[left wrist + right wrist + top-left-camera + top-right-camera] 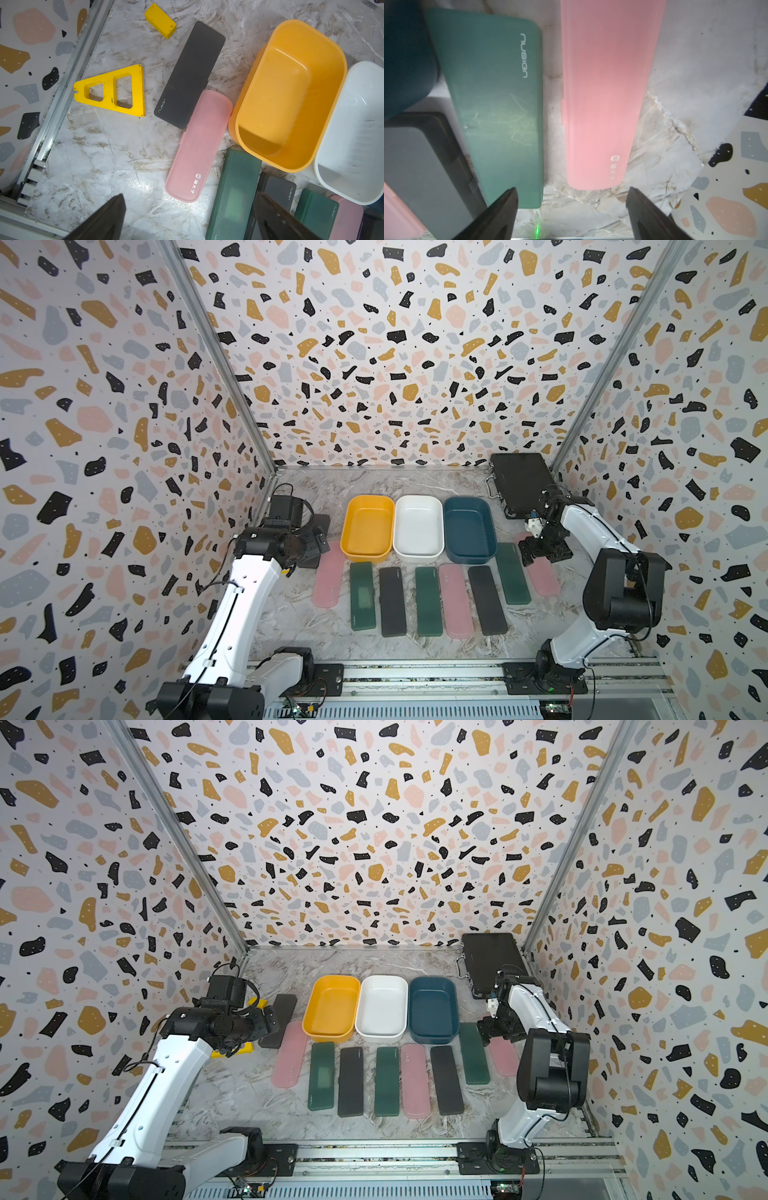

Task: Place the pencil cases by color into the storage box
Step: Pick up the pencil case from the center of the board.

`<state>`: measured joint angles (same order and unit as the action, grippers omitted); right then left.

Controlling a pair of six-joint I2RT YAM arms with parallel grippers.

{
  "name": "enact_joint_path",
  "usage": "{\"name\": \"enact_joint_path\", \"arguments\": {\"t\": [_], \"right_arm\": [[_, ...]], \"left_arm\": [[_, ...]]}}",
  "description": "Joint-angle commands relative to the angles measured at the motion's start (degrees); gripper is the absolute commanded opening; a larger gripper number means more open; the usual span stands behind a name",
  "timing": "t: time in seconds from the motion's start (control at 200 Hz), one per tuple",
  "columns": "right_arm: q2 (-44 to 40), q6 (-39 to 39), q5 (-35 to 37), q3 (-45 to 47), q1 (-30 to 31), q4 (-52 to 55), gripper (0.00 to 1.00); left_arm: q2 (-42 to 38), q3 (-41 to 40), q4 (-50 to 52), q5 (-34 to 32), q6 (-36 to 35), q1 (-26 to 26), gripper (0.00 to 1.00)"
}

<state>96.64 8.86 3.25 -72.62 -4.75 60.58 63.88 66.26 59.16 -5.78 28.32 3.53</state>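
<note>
Nine pencil cases (386,1080) laid flat before and beside white tub (382,1006); none binned. Judged light, stiff, smooth plastic, likely slippery; best pinched across narrow width at mid-length. Spread apart, nothing held: right gripper (572,189) over end of pink case (604,93) far right of tub; left gripper (189,195) left of tub.

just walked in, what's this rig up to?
Nothing is sorted yet. All nine pencil cases lie on the table; the yellow tub, white tub and blue tub are empty. The right gripper, fingers open, is lined up over the end of the rightmost pink case, not gripping it. The left gripper hangs open above the left-end pink case and the black case beside it.
</note>
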Motion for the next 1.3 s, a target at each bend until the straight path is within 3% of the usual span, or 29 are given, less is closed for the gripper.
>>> {"name": "enact_joint_path", "arguments": {"t": [0.0,0.476,1.291], "right_arm": [[0.75,1.24,-0.84,-1.99,-0.76,-0.72,0.87],[4.27,2.26,-1.11,2.21,-2.71,-13.91,0.88],[10.65,3.79,-4.23,2.92,-3.95,-19.07,0.85]], "left_arm": [[1.15,-0.93,0.35,0.2,0.61,-0.01,1.0],[5.69,-2.01,-4.29,0.43,0.22,0.6,1.0],[10.15,-1.75,-5.08,-1.68,0.87,1.61,1.0]]}}
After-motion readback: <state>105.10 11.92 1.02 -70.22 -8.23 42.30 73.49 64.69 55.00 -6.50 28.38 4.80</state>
